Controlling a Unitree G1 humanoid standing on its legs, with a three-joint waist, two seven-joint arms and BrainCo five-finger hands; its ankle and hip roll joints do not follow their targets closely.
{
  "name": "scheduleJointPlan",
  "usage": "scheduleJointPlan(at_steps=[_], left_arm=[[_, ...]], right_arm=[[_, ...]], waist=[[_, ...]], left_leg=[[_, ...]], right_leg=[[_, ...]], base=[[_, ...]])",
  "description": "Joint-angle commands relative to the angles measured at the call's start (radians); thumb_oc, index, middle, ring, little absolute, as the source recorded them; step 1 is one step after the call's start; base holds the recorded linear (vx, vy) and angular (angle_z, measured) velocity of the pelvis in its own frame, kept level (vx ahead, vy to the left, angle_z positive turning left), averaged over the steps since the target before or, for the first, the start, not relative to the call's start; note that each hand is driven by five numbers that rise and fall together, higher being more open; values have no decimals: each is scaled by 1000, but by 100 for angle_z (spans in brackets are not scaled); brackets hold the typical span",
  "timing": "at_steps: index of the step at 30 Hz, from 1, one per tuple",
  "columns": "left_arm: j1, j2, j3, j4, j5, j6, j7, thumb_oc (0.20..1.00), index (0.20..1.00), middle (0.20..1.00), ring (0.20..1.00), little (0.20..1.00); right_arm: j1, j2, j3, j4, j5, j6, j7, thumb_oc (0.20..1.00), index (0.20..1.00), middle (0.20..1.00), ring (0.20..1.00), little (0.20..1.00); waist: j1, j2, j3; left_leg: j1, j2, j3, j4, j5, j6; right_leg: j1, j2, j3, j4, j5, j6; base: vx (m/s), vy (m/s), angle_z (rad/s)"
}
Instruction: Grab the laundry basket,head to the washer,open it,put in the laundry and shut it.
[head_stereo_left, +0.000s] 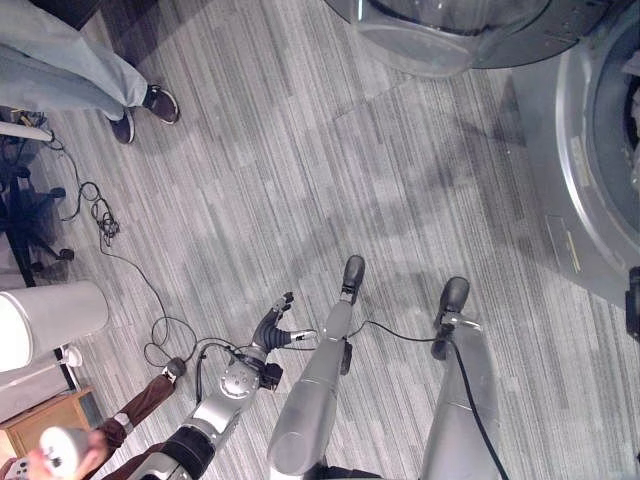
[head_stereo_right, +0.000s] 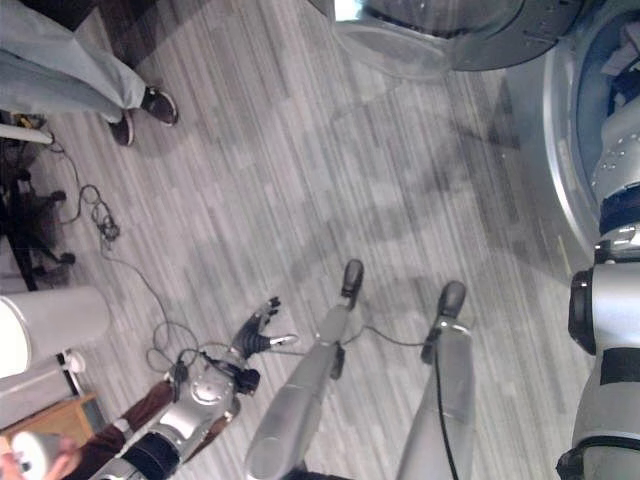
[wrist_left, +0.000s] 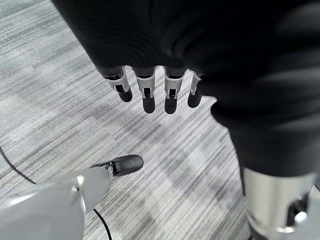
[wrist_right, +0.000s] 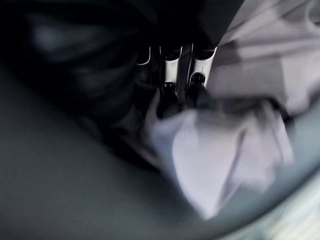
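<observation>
Right hand (wrist_right: 176, 75) inside washer (head_stereo_left: 590, 190) at frame right, fingers half buried in pale laundry (wrist_right: 220, 150), grasp unclear; left hand (head_stereo_left: 275, 322) low centre-left, relaxed, empty

i see the floor (head_stereo_left: 300, 180) as matt grey carpet with a streaked, woven look. the washer (head_stereo_left: 575, 190) has a smooth, satin silver shell, and its door (head_stereo_left: 450, 40) is glossy and clear at the rim. the laundry (wrist_right: 220, 155) is soft, pale, creased cloth. my left hand (wrist_left: 165, 95) shows silvery metal fingers with dark matt tips under a ribbed dark cover.
</observation>
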Motion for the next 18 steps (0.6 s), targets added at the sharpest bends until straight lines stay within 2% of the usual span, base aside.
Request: scheduleJointPlan(at_steps=[1, 3, 6, 11, 12, 15, 16, 17, 18], left_arm=[[-55, 60, -44, -8, -50, -24, 9, 1000, 1000, 1000, 1000, 1000], [-53, 56, -49, -23, -62, -19, 3, 1000, 1000, 1000, 1000, 1000], [-46, 54, -51, -29, -60, -18, 7, 1000, 1000, 1000, 1000, 1000], [-36, 51, -34, -31, -58, -20, 20, 1000, 1000, 1000, 1000, 1000], [-32, 47, -29, -28, -57, -21, 21, 1000, 1000, 1000, 1000, 1000], [-32, 46, -29, -26, -58, -23, 19, 1000, 1000, 1000, 1000, 1000], [-40, 54, -37, -29, -67, -24, 10, 1000, 1000, 1000, 1000, 1000], [-41, 58, -40, -29, -66, -19, 2, 1000, 1000, 1000, 1000, 1000], [-40, 57, -44, -35, -71, -15, 0, 1000, 1000, 1000, 1000, 1000]], right_arm=[[-304, -135, 131, -22, -42, 24, 45, 1000, 1000, 1000, 1000, 1000], [-314, -120, 158, 63, -80, 84, 64, 1000, 1000, 1000, 1000, 1000], [-309, -115, 165, 103, -112, 113, 55, 1000, 1000, 1000, 1000, 1000], [-269, -118, 175, 69, -173, 115, 38, 1000, 1000, 1000, 1000, 1000], [-240, -118, 204, 52, -241, 126, 41, 1000, 1000, 1000, 1000, 1000], [-231, -114, 233, 64, -307, 147, 41, 1000, 1000, 1000, 1000, 1000], [-248, -96, 307, 156, -438, 219, 78, 1000, 1000, 1000, 1000, 1000], [-262, -89, 326, 203, -474, 243, 92, 1000, 1000, 1000, 1000, 1000], [-271, -75, 331, 188, -481, 239, 72, 1000, 1000, 1000, 1000, 1000]], waist=[[21, -4, 12], [21, 9, 13], [21, 24, 18], [21, 25, 19], [20, 23, 22], [20, 20, 23], [23, 18, 22], [24, 21, 21], [24, 20, 20]], left_leg=[[114, 16, 58, 3, -104, -31], [104, 13, 60, 3, -101, -34], [94, 10, 60, 3, -96, -36], [84, 7, 63, 3, -94, -38], [81, 8, 64, 3, -90, -37], [81, 9, 66, 3, -88, -37], [82, 9, 67, 3, -84, -35], [82, 8, 65, 3, -84, -34], [84, 8, 65, 3, -84, -33]], right_leg=[[146, 29, 60, -288, 82, 79], [137, 31, 61, -286, 80, 77], [129, 30, 61, -281, 79, 75], [120, 36, 66, -280, 80, 73], [116, 37, 67, -276, 83, 72], [115, 37, 68, -276, 85, 72], [117, 39, 68, -280, 91, 71], [119, 38, 66, -280, 91, 70], [124, 38, 66, -283, 93, 71]], base=[[0, 0, 0], [0, 0, 0], [0, 0, 0], [-6, 1, 2], [0, 0, 0], [-11, -3, -3], [-19, 8, -5], [0, 0, 0], [0, 0, 0]])
